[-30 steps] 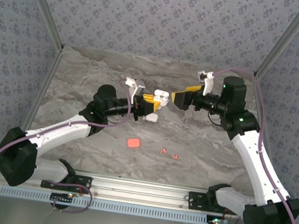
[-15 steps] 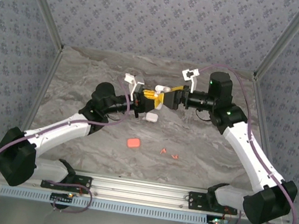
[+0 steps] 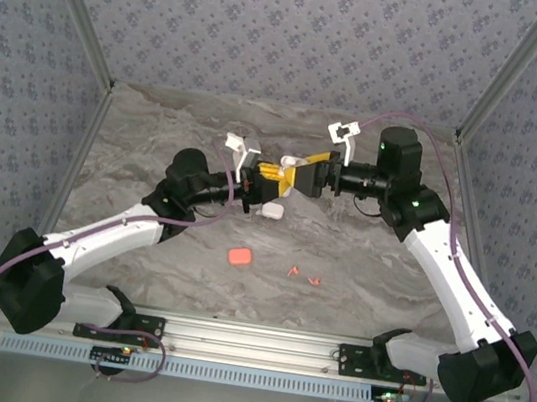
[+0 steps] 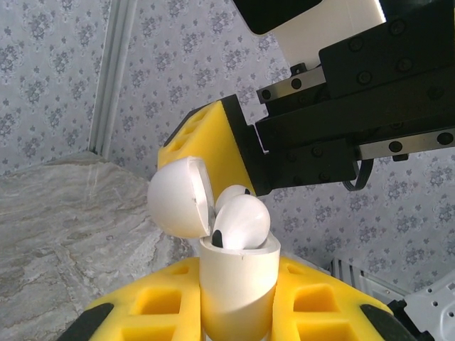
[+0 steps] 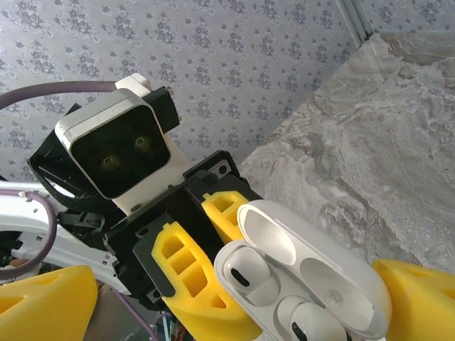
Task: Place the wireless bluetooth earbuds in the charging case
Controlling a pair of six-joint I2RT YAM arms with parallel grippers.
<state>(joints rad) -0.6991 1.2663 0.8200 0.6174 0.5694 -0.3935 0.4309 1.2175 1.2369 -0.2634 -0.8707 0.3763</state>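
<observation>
The left gripper [image 3: 270,174] clamps the white charging case [image 4: 237,291] upright, lid [image 4: 178,199] hinged back, so the two white earbuds [image 5: 250,275] seated inside face the right gripper [image 3: 298,170], whose empty jaws stand fully spread either side of the case, likely ready to shut the lid.

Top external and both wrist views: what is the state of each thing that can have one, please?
charging case: lid open, held above the table.
white earbuds: two, seated in the charging case.
left gripper: shut on the charging case.
right gripper: open, its fingers on either side of the charging case.
red earbuds: loose on the table.
red case: lying on the table; lid too small to tell.
second white case: on the table; lid unclear.
</observation>
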